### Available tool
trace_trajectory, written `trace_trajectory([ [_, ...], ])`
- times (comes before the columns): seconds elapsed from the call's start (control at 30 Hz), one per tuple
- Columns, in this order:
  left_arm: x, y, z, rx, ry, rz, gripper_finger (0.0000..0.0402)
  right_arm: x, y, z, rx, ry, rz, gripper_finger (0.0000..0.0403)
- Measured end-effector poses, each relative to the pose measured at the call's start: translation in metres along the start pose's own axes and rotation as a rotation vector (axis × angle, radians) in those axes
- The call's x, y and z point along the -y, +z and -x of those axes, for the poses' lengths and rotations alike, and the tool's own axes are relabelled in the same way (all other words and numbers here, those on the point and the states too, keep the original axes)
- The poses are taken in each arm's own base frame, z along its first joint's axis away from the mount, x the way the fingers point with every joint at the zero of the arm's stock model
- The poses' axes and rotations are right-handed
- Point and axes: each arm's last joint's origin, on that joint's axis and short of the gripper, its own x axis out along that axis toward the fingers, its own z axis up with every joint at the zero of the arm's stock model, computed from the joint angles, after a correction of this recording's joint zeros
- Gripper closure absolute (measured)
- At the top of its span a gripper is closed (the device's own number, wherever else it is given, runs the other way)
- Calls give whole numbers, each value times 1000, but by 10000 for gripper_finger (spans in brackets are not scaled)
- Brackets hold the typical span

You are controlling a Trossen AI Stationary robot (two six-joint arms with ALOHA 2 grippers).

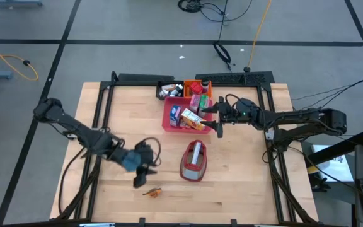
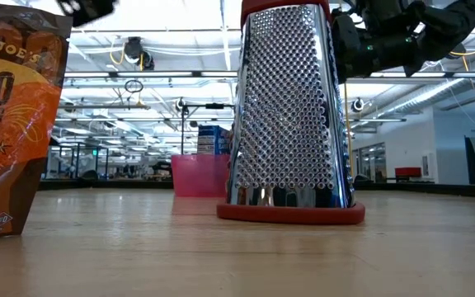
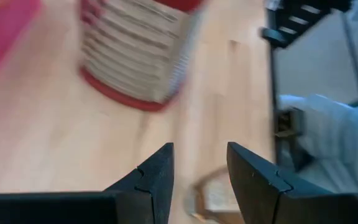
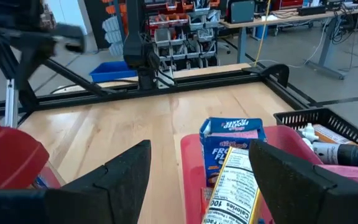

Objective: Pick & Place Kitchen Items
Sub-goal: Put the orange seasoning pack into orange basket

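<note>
Orange-brown pouch stands on bare wooden counter [image 1: 244, 183] near front edge, just below left hand [image 1: 142, 175]; seems the next pick. Left hand hovers over it, fingers [image 3: 157, 180] parted with clear gap, nothing between them; in left wrist view a tan shape shows just past the fingertips, probably the pouch, too blurred to be sure. Best approach: centre the gap over the pouch before dropping, come straight down, close only when both fingers straddle it, since a tall standing pouch likely tips if nudged from one side. Keep clear of the grater [image 1: 193, 161] standing close to the right of that hand; easy to tip on the lift. Right hand [image 1: 220, 118] waits at right edge of pinkish-red tray [image 1: 169, 120], fingers [image 4: 126, 171] wide apart, empty, with blue carton [image 4: 232, 146] and a nutrition-label carton [image 4: 232, 193] just ahead in the tray. More cartons crowd the tray and small bottles the black basket [image 1: 166, 85] behind, so little room for a drop; aim for a gap on the tray's near side, release low.
</note>
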Motion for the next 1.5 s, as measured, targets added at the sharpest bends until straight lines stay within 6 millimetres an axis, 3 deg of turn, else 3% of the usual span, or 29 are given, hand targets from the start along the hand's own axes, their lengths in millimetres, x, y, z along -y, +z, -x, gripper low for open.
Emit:
trace_trajectory([
  [0.17,26,-21,-6,3,9,7,252,0,2,0,18,1,3,140],
  [0.33,39,-39,-22,-42,35,31,252,0,4,0,38,2,7,140],
  [0.77,58,-66,-56,-121,31,154,252,0,5,0,45,2,8,140],
  [1.0,56,-75,-69,-162,88,171,253,0,4,0,45,2,8,140],
  [1.13,53,-78,-73,-186,114,156,288,0,4,0,45,2,8,140],
  [1.3,50,-75,-74,-197,115,148,386,0,4,0,45,2,8,140],
  [1.5,33,-67,-77,-218,187,200,399,0,4,0,36,1,6,140],
])
